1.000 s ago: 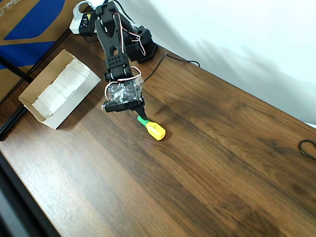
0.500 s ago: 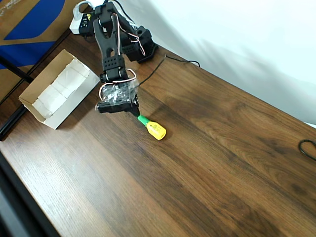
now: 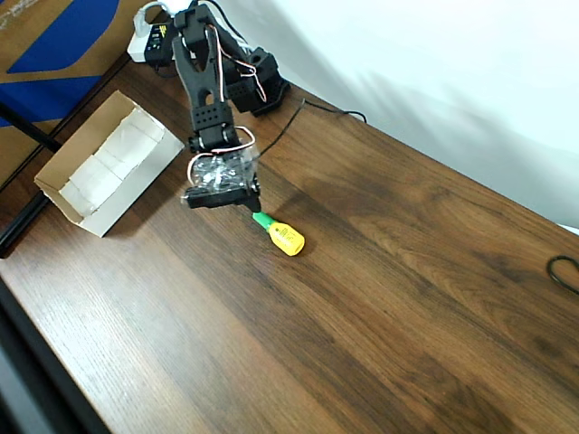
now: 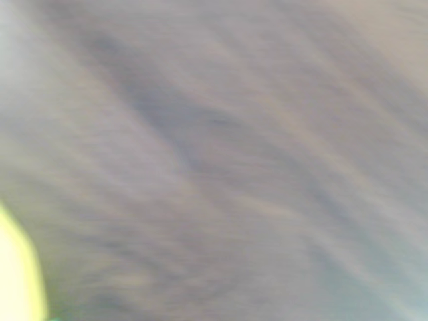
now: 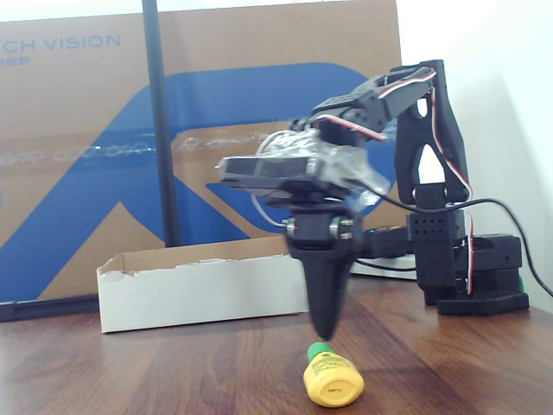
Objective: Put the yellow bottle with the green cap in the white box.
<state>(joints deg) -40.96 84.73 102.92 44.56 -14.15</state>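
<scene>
The yellow bottle with the green cap (image 3: 286, 239) lies on its side on the wooden table, cap pointing at the arm; in the fixed view the bottle (image 5: 333, 380) is at the bottom centre. My black gripper (image 3: 253, 208) hangs just above the cap end, fingers pressed together into one point (image 5: 325, 332), shut with nothing in it. The tip is a small gap above the cap. The white box (image 3: 68, 188) stands open on the table to the left of the gripper, and in the fixed view the white box (image 5: 199, 294) is behind it. The blurred wrist view has a yellow patch, the bottle (image 4: 17, 274), at lower left.
The arm's black base (image 3: 258, 86) stands at the table's back edge with cables trailing. Brown-and-blue cardboard (image 3: 54, 36) leans behind the box. A black pole (image 5: 160, 121) rises in front of the cardboard. A dark cable (image 3: 565, 271) lies at the right edge.
The gripper swung a little left away from the bottle, then came back slightly right toward the cap. The bottle has stayed almost where it was.
</scene>
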